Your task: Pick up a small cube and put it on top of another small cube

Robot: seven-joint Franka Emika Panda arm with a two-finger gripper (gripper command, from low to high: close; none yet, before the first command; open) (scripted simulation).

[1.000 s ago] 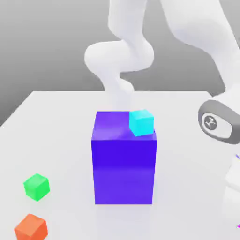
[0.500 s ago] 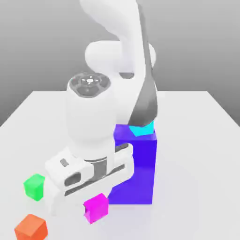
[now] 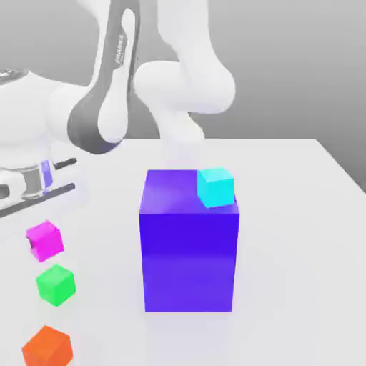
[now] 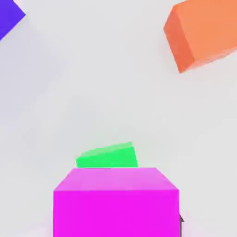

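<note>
Flanking green cube (image 3: 56, 283): orange cube (image 3: 47, 348).

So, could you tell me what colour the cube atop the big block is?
Cyan cube, clearest in the exterior view.

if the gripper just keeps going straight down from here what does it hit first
Probably the green cube: the gripper, shut on the magenta cube, hangs about over it, though depth is unclear.

I see big block (image 3: 189, 246) at table (image 3: 300, 236) centre, small cube no.2 (image 3: 216, 186) on its top. On exterior view's left: held small cube (image 3: 44, 239) above another cube (image 3: 56, 284), third cube (image 3: 47, 347) nearer camera.
</note>
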